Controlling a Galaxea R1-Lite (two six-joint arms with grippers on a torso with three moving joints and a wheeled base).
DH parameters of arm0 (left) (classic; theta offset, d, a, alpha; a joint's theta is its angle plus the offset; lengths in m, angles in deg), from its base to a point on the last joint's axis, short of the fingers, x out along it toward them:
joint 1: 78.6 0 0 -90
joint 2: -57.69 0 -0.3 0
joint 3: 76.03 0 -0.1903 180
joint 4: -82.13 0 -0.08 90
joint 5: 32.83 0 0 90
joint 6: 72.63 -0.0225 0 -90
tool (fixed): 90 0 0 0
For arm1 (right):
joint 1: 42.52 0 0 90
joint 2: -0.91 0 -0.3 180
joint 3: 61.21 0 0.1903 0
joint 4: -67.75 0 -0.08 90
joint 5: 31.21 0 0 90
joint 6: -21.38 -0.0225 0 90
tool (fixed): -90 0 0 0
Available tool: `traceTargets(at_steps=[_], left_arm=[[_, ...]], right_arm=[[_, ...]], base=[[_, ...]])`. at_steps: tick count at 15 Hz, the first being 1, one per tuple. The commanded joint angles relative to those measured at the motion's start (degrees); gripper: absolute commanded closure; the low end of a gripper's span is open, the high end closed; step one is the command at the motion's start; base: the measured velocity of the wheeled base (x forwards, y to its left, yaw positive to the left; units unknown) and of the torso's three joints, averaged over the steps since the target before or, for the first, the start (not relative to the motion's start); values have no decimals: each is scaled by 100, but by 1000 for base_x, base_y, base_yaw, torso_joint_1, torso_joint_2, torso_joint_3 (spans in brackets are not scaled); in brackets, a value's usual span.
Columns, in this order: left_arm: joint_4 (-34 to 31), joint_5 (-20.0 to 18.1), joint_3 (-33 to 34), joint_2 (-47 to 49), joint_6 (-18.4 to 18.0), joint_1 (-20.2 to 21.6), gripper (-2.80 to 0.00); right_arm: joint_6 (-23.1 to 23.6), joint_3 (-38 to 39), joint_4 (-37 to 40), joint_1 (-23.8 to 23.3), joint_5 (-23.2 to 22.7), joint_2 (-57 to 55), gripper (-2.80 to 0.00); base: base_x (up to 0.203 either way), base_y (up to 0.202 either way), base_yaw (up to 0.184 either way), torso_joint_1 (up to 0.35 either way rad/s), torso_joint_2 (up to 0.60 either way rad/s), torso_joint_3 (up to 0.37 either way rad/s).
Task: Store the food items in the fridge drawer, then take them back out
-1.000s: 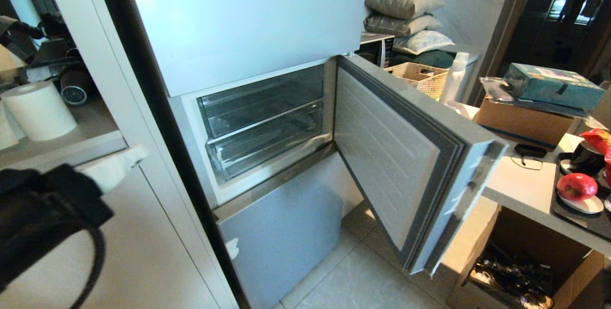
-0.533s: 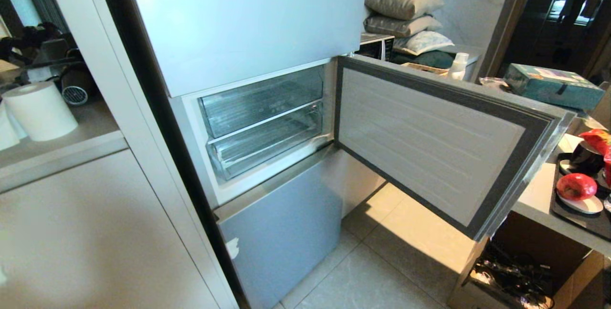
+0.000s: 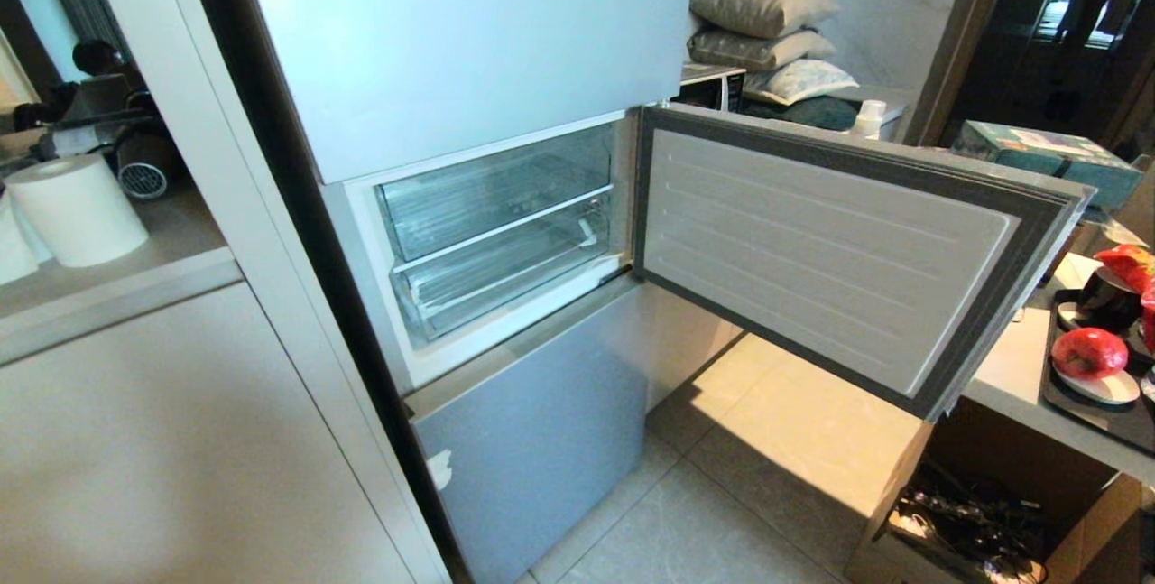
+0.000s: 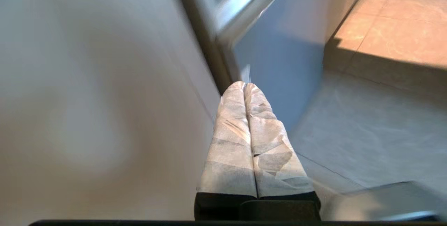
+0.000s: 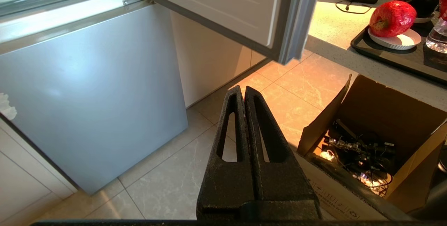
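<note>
Nearest us, both grippers hang low and empty: left gripper [image 4: 244, 85] with taped fingers pressed together, right gripper [image 5: 243, 89] likewise closed. At our three o'clock, the red apple [image 3: 1090, 352] waits on its saucer [image 3: 1103, 391]. At twelve, beyond the opened fridge door [image 3: 839, 250], the fridge drawer [image 3: 505, 273] sits unpulled. We judge storing not yet begun.

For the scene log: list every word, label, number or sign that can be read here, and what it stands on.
Nothing can be read in any view.
Cardboard box: small dark print and symbols on its side, too small to read.
Teal box: a printed patch on its lid, too blurred to read.
Fridge doors: no brand or label shows.
</note>
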Motion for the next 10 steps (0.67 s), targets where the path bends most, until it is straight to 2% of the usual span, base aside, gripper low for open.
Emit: traceTargets(at_steps=[1, 2, 3, 5, 6, 10], left_arm=[[195, -148, 139, -358, -415, 20, 0], [238, -121, 157, -358, 35, 21, 0], [313, -153, 216, -358, 639, 21, 0], [431, 52, 314, -359, 1434, 22, 0], [459, 172, 338, -361, 1465, 22, 0], [461, 181, 339, -367, 1484, 22, 0]], right_arm=[[-2, 0, -2, 1, 2, -9, 0], [4, 0, -2, 1, -7, -9, 0], [-4, 0, -2, 1, -5, -9, 0], [-11, 0, -2, 1, 2, -1, 0], [-11, 0, -2, 1, 2, -9, 0], [10, 0, 7, 1, -1, -2, 0]], base=[[0, 0, 0, 0, 0, 0], [0, 0, 0, 0, 0, 0], [0, 0, 0, 0, 0, 0], [0, 0, 0, 0, 0, 0], [0, 0, 0, 0, 0, 0], [0, 0, 0, 0, 0, 0]])
